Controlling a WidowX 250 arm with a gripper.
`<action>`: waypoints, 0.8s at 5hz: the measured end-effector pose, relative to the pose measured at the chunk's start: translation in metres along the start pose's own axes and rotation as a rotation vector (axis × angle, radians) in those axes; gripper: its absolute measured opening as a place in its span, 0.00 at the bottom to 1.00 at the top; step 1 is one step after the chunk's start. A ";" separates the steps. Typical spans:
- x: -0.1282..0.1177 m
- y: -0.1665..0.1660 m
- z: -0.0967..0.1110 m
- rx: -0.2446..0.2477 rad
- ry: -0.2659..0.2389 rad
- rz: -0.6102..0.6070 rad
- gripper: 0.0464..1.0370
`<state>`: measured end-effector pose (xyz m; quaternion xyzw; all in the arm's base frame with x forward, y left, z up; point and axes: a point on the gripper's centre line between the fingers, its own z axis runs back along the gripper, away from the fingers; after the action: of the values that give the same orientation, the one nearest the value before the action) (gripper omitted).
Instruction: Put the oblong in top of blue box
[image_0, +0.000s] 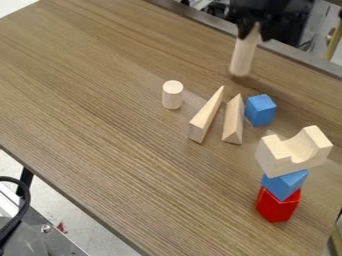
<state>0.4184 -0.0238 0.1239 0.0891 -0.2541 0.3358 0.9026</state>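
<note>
At the far edge of the counter (100, 100), right of the middle, the gripper (254, 33) hangs with its jaws closed on the upper end of the oblong (243, 55), a pale, round wooden piece. The oblong points down, nearly upright, its top leaning a little to the right; whether its lower end touches the wood, I cannot tell. The blue box (260, 110) sits apart from it, nearer and slightly to the right, with nothing on top. Just left of the blue box is a pale prism (233, 120), and left of that a long wedge (206, 117), its thin end pointing far and its thick end near. Farther left, the short cylinder (172, 95) stands upright, apart from the wedge. At the near right is a stack: a red block (277, 206) at the bottom, a blue wedge (285, 184) on it, and a pale notched block (294, 150) on top, its rounded hollow facing up. Beyond the far edge runs a grey rail (207, 23). At the near left, below the level of the counter, a black cable (25, 200) curves beside a metal surface (50, 240).
</note>
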 end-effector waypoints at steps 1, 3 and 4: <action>0.007 0.000 0.031 -0.016 -0.047 0.001 0.43; -0.025 -0.013 0.060 -0.060 -0.038 -0.071 0.43; -0.038 -0.015 0.064 -0.068 -0.026 -0.096 0.43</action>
<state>0.3780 -0.0771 0.1591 0.0748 -0.2726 0.2822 0.9168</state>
